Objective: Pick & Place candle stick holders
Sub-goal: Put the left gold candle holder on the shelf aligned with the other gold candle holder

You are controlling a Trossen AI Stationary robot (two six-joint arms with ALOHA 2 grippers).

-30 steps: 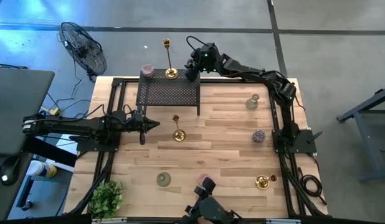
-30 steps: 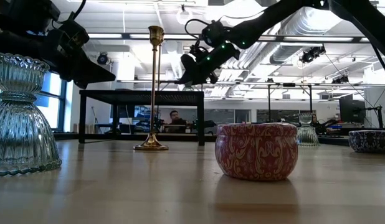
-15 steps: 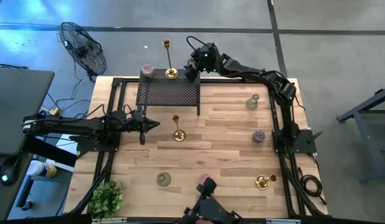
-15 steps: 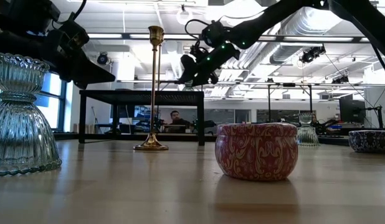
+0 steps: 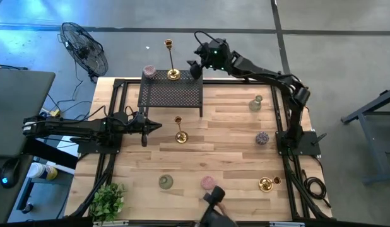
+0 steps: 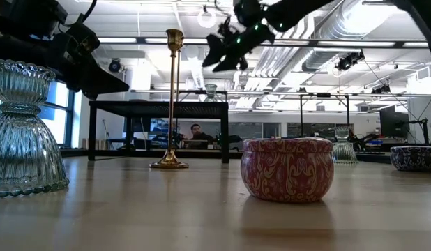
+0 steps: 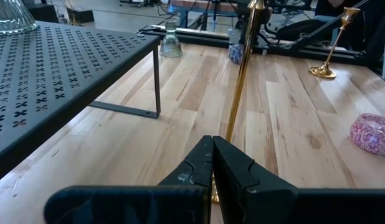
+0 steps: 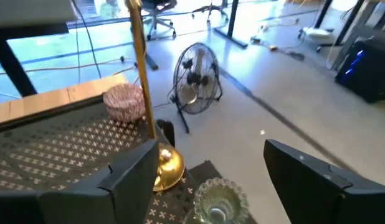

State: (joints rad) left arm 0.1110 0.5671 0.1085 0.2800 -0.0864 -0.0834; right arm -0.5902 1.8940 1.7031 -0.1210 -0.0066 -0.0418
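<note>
Right gripper [image 5: 194,65] hovering above the glass holder [image 8: 218,198] on the black rack [image 5: 170,94], jaws spread, left gripper [image 5: 152,127] waiting near the gold candlestick [image 5: 180,129], jaws pressed together

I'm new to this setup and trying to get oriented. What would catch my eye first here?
The right end effector, fingers open, hangs above the far corner of the black mesh rack, over a clear glass holder standing on the rack beside a tall gold candlestick. The left end effector hangs shut over the table's left side, near another tall gold candlestick.
</note>
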